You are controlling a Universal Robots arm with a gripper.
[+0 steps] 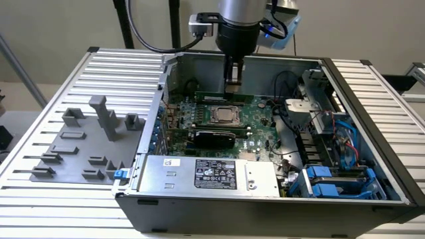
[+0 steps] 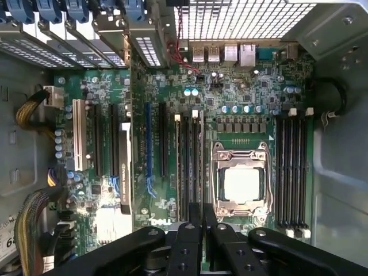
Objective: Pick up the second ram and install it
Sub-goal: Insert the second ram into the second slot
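An open computer case [image 1: 265,214] sits on the desk [image 1: 53,199], centre and right in the exterior view, with a holder plate [image 1: 73,149] to its left. Inside the case, the motherboard [image 1: 259,144] lies mid-frame. The power supply [image 1: 209,174] is below it, the drive bays [image 1: 332,181] are at lower right, and the gripper [image 1: 232,85] is above.

The arm [image 1: 237,22] runs off the exterior view's top edge. Below the gripper [image 1: 232,87], the ram [image 1: 214,94] is partly covered, and whether it is seated cannot be told. Print on the power supply [image 1: 209,174] is too small to read. The case [image 1: 265,214] front is cut off.
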